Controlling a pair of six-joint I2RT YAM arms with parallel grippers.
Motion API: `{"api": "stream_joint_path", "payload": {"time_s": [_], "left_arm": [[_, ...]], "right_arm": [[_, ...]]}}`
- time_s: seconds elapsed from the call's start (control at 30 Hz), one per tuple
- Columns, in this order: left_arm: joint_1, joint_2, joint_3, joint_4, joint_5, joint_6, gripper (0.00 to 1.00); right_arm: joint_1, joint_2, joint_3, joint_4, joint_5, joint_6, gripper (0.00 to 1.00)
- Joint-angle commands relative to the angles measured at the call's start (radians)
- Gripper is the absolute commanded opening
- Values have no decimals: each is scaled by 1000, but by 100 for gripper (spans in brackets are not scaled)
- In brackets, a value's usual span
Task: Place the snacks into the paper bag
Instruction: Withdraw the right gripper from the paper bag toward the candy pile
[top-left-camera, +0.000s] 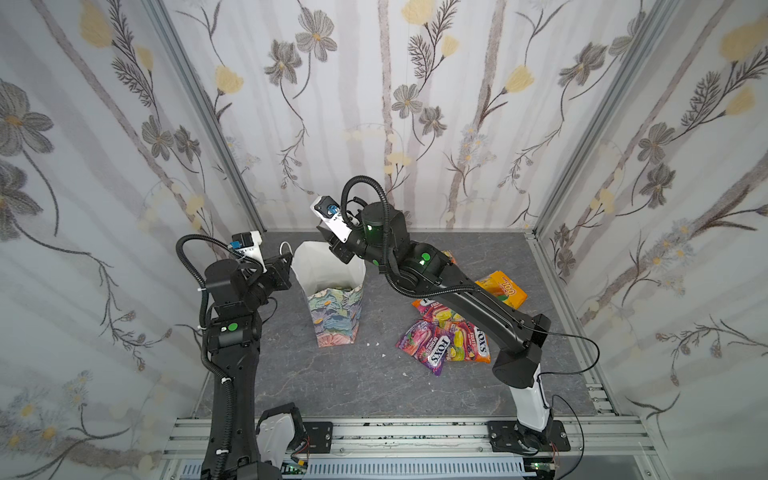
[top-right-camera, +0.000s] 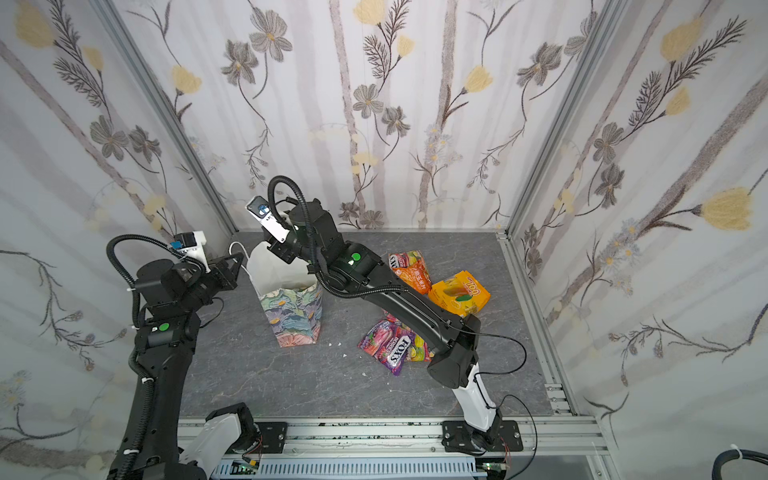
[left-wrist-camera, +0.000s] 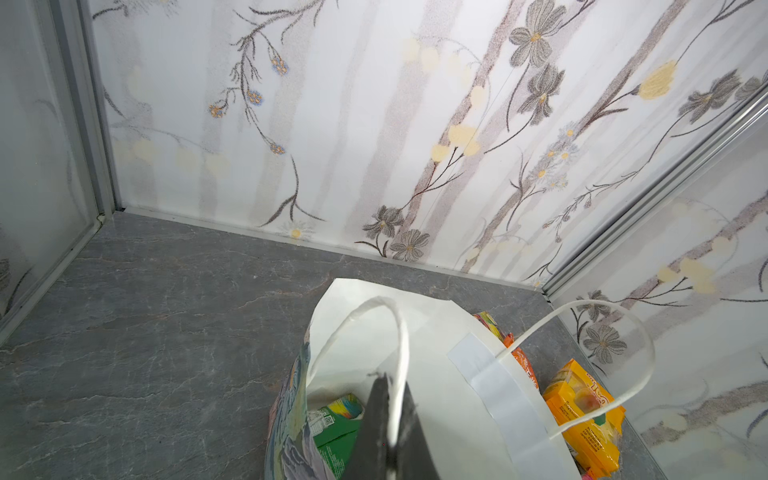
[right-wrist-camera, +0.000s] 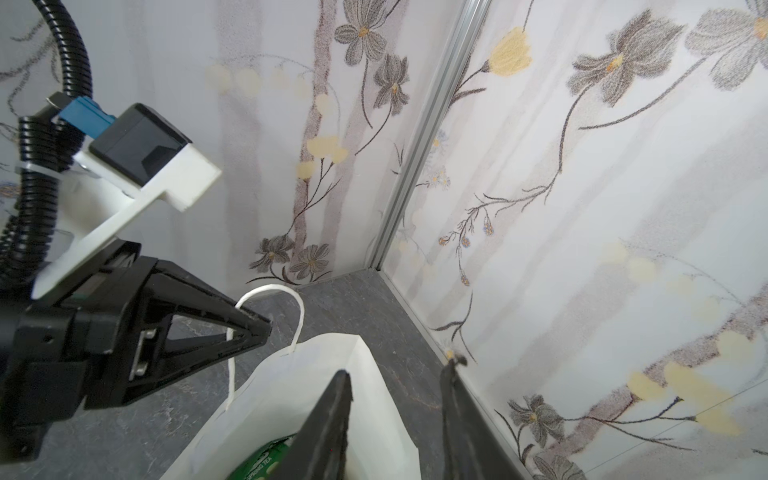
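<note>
At the left, our left fingers (right-wrist-camera: 216, 320) are pressed together on one handle (left-wrist-camera: 400, 340) of the bag (top-left-camera: 334, 320) — the white cord is pinched between them. The bag stands upright on the desk (top-left-camera: 332, 386), left of centre, with its mouth open. In both wrist views we see a green pack (left-wrist-camera: 332, 434) lying at its bottom. Over the far side of that mouth hang our right fingers (right-wrist-camera: 332, 419), spread apart with nothing between them. To the right of the bag, well apart from it, the other snacks (top-left-camera: 465, 340) lie on the desk, partly under the right arm (top-left-camera: 490, 307) — a purple pack (top-left-camera: 428, 349) nearest us, an orange pouch (top-right-camera: 409, 272) farther back and a yellow-orange box (top-right-camera: 459, 291) just beside it.
</note>
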Motion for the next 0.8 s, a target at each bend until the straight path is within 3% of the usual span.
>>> {"api": "stream_joint_path", "payload": {"time_s": [0.0, 0.23, 0.57, 0.67, 0.77], "left_arm": [[0, -1, -3, 32, 6, -5, 0], [1, -9, -4, 34, -1, -8, 0], [1, -6, -5, 38, -13, -9, 0], [1, 10, -1, 29, -13, -6, 0], [0, 9, -2, 29, -17, -5, 0]], "right_arm": [[-13, -80, -77, -37, -26, 77, 37], [-40, -356, -452, 42, 83, 149, 47], [-135, -650, -843, -18, 291, 291, 56], [-201, -704, -955, -51, 234, 351, 61], [-315, -745, -1090, -43, 49, 403, 64]]}}
